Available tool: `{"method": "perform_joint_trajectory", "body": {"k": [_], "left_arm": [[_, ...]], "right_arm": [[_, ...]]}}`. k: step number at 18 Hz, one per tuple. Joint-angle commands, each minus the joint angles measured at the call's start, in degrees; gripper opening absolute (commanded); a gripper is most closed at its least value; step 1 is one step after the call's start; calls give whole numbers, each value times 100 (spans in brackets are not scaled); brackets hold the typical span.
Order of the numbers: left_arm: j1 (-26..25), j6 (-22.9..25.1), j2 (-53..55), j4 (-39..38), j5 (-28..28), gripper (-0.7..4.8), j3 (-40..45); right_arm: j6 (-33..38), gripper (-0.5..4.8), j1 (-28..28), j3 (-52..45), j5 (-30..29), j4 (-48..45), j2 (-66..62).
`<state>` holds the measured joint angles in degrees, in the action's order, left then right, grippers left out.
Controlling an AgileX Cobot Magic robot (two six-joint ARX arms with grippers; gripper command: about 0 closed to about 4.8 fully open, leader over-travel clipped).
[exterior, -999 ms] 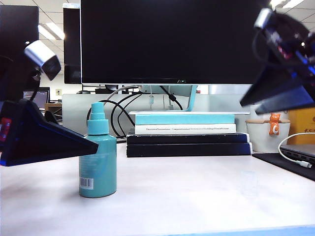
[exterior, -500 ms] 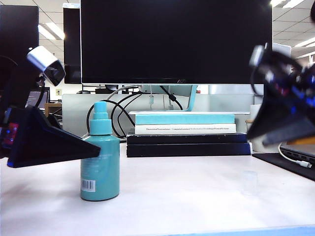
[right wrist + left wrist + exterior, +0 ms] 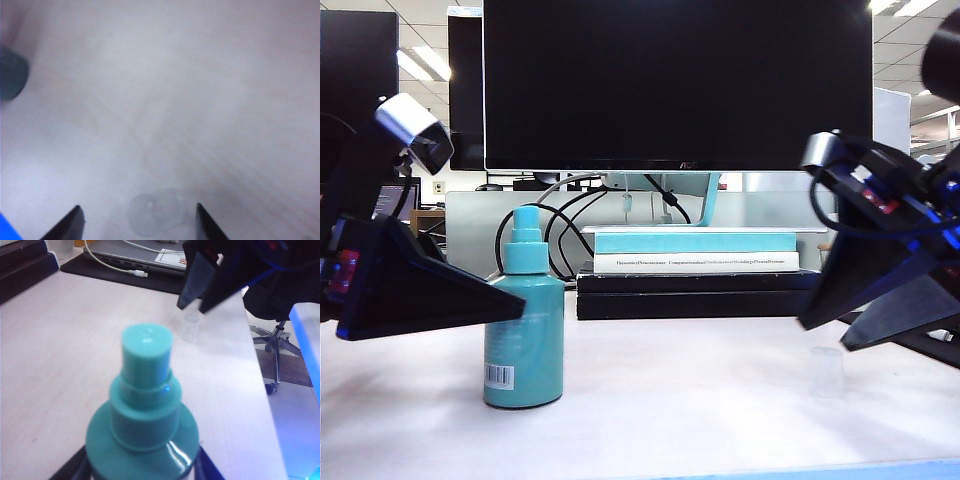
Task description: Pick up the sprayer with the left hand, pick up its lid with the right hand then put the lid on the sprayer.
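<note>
1. The sprayer (image 3: 524,325) stands upright on the white table (image 3: 670,400). It is teal, with a lighter nozzle on top and a white barcode label near the bottom.
2. The left gripper (image 3: 510,305) is at the sprayer's side, about halfway up the bottle.
3. In the left wrist view the sprayer (image 3: 142,430) sits right between the two dark fingers (image 3: 75,469). One finger is on each side of its body, and both look pressed against it.
4. So the left jaws are closed on the sprayer. The sprayer's base is on the table.
5. The lid (image 3: 827,371) is a small clear cap. It stands on the table well apart from the sprayer.
6. The right gripper (image 3: 825,337) hangs just above the lid with its tips pointing down at it.
7. In the right wrist view the lid (image 3: 156,214) lies between the two dark fingers (image 3: 67,225), a bit nearer one tip than the other.
8. The right jaws are wide apart. There is bare table on both sides of the lid, so neither finger touches it.
</note>
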<state>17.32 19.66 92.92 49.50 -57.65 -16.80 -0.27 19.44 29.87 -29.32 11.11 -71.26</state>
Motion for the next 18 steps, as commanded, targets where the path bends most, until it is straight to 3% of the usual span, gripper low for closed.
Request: {"method": "perform_joint_trajectory", "body": {"k": [1, 5, 18], "left_arm": [[9, 7, -2, 76, -66, 232, -31], [9, 4, 28, 76, -63, 232, -31], [9, 2, 28, 74, -66, 232, -68]], "right_arm": [[-4, 280, 232, 28, 455, -37, 11], [-136, 280, 291, 28, 916, -125, 11], [-81, 271, 313, 28, 726, -238, -306]]}}
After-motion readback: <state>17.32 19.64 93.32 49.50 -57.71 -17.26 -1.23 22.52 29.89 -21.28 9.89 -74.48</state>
